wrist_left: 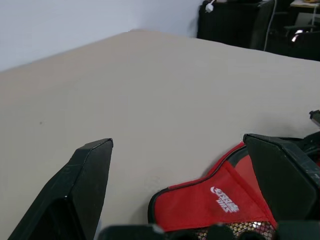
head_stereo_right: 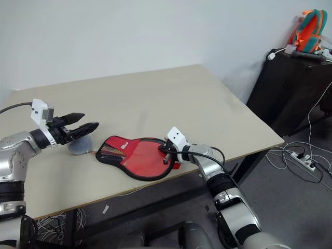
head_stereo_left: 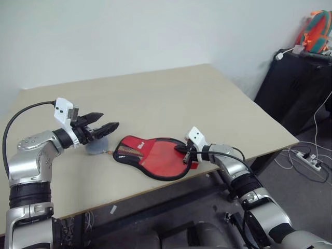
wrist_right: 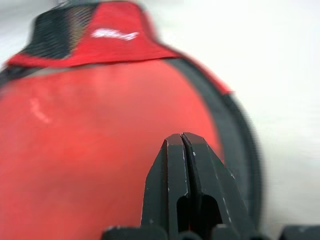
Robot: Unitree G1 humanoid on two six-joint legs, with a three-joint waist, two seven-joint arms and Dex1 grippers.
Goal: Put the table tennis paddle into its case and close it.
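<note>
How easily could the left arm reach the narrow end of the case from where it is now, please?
Probably easily. The left claw hangs open just above the table, beside the narrow end of the case, and nothing stands between them.

A plain office or lab room: bare white wall [head_stereo_left: 129, 36], beige surface [head_stereo_left: 171, 93], power strip [head_stereo_left: 306, 160] with cables on the floor, backpack [head_stereo_left: 315, 30] on a black cabinet [head_stereo_left: 295, 88].
</note>
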